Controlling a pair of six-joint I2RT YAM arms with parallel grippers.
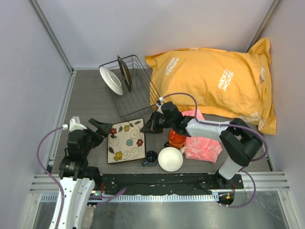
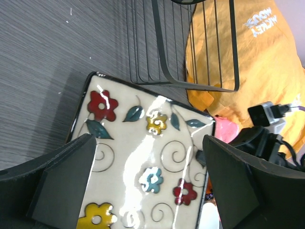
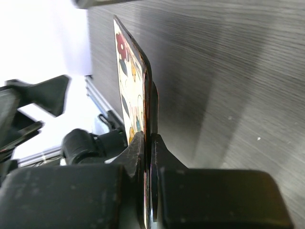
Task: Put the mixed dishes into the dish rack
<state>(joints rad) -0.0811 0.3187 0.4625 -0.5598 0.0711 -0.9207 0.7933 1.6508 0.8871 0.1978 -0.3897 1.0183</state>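
Right end effector (image 3: 148, 140) pinches square tray (image 1: 126, 140) by its rim, near dish rack (image 1: 136, 102); left end effector (image 2: 147, 143) open. Thin grip: could slip & drop.

I find the dark grey wire dish rack (image 1: 136, 93) filled at its left end by a white plate (image 1: 110, 80) and a dark-rimmed plate (image 1: 126, 72); the rest stands open above. A big yellow pillow-like bag (image 1: 214, 81) blocks its right side. Bare grey table (image 1: 88, 95) lies left of it. An orange mug (image 1: 177, 139), small dark-blue cup (image 1: 151, 157) and white bowl (image 1: 170, 159) crowd the right of the square flowered tray (image 1: 126, 140).
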